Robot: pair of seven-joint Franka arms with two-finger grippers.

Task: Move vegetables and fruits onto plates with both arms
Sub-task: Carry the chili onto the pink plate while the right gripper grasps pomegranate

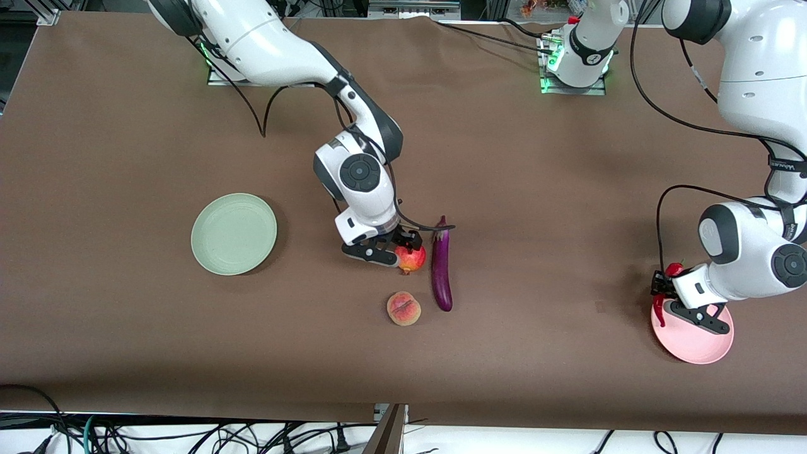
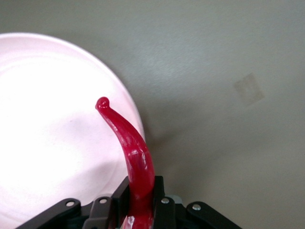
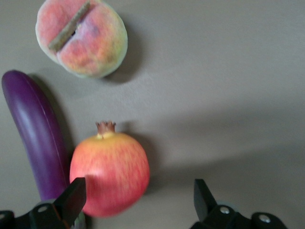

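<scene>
Front view: my right gripper hangs spread over the pomegranate, beside the eggplant; the peach lies nearer the camera; green plate bare.
Left wrist view: my left gripper is clamped on the chili pepper, its tip over the pink plate, I judge for release.
Right wrist view: fingers apart, not yet centred on the pomegranate.
Writing: none I can read.

Glossy chili pepper, shiny eggplant, matte pink plate.

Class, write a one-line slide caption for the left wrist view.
Left end effector shut on the red chili pepper, over the pink plate's edge.
</scene>
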